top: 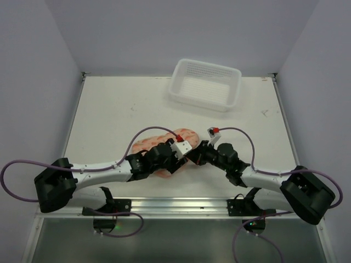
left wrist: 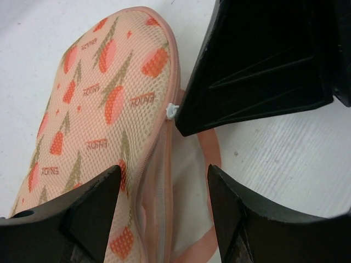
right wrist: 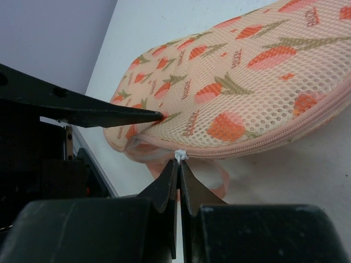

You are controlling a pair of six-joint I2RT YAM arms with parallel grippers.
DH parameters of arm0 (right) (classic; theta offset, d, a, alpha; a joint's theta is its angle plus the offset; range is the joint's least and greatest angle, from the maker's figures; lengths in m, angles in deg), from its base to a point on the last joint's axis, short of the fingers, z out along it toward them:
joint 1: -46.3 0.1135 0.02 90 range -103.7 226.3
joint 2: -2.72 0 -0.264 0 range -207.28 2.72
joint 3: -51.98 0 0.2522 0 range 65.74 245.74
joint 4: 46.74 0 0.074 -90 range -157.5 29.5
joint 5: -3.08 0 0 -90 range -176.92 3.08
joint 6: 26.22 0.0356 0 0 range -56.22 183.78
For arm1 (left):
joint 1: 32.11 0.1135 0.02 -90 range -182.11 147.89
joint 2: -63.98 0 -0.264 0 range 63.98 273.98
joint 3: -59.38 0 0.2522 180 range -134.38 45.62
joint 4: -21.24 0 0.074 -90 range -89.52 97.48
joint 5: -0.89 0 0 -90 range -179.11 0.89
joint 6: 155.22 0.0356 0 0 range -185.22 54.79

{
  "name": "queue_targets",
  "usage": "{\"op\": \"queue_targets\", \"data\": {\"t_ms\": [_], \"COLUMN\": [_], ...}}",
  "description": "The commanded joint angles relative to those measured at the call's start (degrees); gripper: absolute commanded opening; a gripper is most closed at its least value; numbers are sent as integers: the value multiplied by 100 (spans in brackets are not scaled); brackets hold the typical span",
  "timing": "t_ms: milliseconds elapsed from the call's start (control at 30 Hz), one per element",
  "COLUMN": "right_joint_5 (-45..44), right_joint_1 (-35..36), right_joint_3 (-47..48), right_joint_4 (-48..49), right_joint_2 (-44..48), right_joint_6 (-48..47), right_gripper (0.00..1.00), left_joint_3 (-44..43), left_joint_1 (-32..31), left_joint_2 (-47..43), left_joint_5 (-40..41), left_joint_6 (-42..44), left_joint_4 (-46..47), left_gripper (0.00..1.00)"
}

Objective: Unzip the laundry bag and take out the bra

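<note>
The right gripper [right wrist: 179, 163] was pressed together on the white zipper pull [right wrist: 180, 155] at the pink edge of the laundry bag [right wrist: 236, 104]. The left gripper [left wrist: 163, 174], spread, sat over the bag's partly opened zipper edge. A basket [top: 200, 102] stood beyond the bag.

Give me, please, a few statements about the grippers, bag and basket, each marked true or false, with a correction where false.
1. The right gripper is shut on the white zipper pull. True.
2. The left gripper is clamped shut on the laundry bag. False: its jaws are open, straddling the bag's zipper edge.
3. The laundry bag lies inside the white basket. False: it lies on the table, nearer the arms.
4. No bra shows in the basket. True.
</note>
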State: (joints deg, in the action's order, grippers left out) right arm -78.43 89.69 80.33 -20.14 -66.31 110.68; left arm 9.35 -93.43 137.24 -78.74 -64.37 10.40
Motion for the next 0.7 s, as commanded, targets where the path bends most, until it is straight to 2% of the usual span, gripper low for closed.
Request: {"op": "queue_targets", "data": {"t_ms": [0,200,300,367,400,433,500,533,667], "right_joint_5": [-41,56,126,170,170,170,153,109,-84], "right_joint_1": [99,152,160,160,169,169,160,160,152], "right_joint_3": [26,-35,-53,-70,-88,-88,-88,-88,-132], "right_joint_4": [306,525,613,710,719,719,693,658,404], "right_joint_2": [154,57,22,13,22,22,48,65,241], "right_joint_6": [-13,13,13,30,39,39,22,22,-127], "right_gripper": [0,0,0,0,0,0,0,0,0], "left_joint_3": [68,-82,-134,-143,-143,-135,-91,-47,102], "left_joint_1": [-47,-82,-108,-126,-135,-135,-135,-135,-135], "left_joint_2": [14,294,479,541,558,541,523,454,216], "left_joint_5": [394,685,703,660,668,685,694,712,686], "left_joint_6": [241,373,434,478,478,478,478,478,478], "left_joint_4": [525,666,684,675,666,631,605,570,543], "left_gripper": [68,66,61,41,22,15,8,0,0]}}
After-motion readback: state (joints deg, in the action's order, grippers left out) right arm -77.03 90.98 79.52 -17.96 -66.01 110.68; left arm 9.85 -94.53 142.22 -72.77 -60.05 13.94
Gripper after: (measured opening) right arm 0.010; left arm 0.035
